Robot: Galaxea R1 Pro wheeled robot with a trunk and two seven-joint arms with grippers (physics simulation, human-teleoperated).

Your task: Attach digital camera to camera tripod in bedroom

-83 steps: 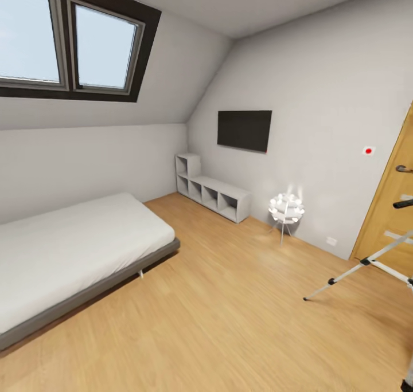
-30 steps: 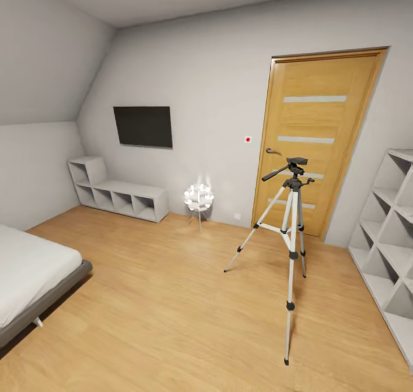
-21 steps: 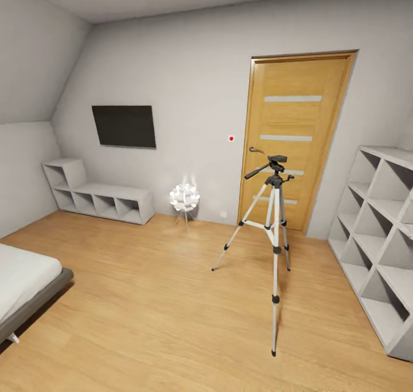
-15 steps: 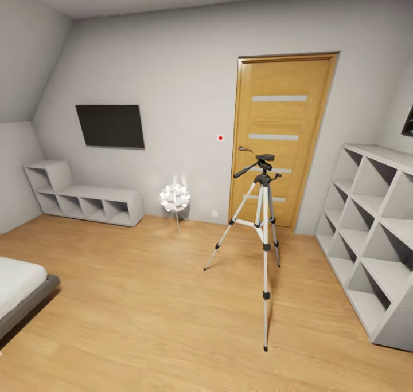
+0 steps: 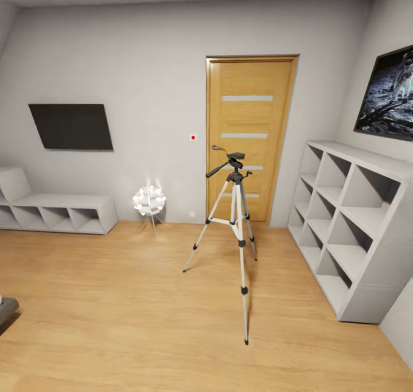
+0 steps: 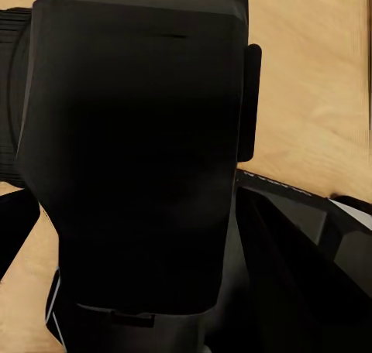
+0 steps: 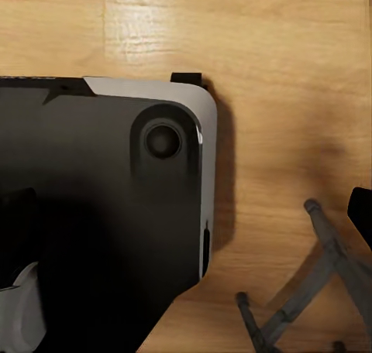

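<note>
Now, the bedroom is in sight, and the tripod [image 5: 236,220] is seen standing upright on the wood floor [image 5: 115,300], its three silver legs spread, in front of the wooden door [image 5: 248,140]. The black head at its top is bare, with the pan handle [image 5: 217,169] sticking out to one side; nothing is mounted yet. White cube shelves [image 5: 350,220] are lined along the wall beside it, and a small glowing lamp [image 5: 149,200] is set well apart on the other side, below a dark screen [image 5: 71,126].

In the left wrist view, the digital camera [image 6: 132,159] is seen very close, a black box with a round barrel at one side and floor behind it. It is judged to be held in the left end effector [image 6: 163,237], with dark finger shapes closed in at either side.

In the right wrist view, a dark body with a grey edge [image 7: 93,214] is seen over the floor, and thin grey struts [image 7: 325,268] are caught near the corner. Whether the right end effector is wide or narrow cannot be told.

So the pick-up is judged done and the tripod found. The approach across open floor is left, then the lift to the head and the seating of the digital camera on it.
</note>
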